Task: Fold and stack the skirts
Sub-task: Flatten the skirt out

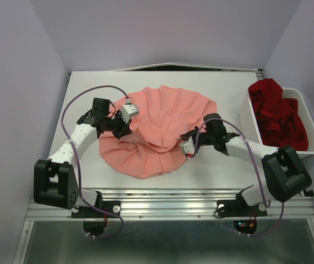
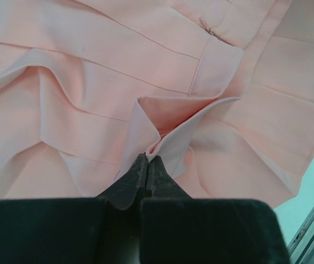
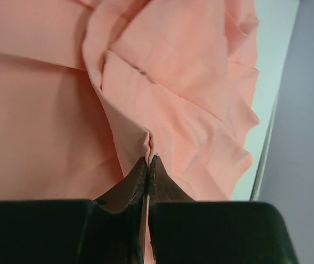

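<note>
One bin (image 1: 313, 149), red skirt (image 1: 275, 115) inside, pink skirt (image 1: 162, 124) outside

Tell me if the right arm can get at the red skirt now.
Probably not yet: the right gripper is shut on the salmon-pink skirt. Nothing else blocks it; the red skirt lies uncovered in the white bin nearby.

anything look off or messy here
Nothing damaged. The pink skirt is bunched around its middle, where the left hand and the right hand each pinch a fold. The red skirt lies crumpled in the bin.
</note>
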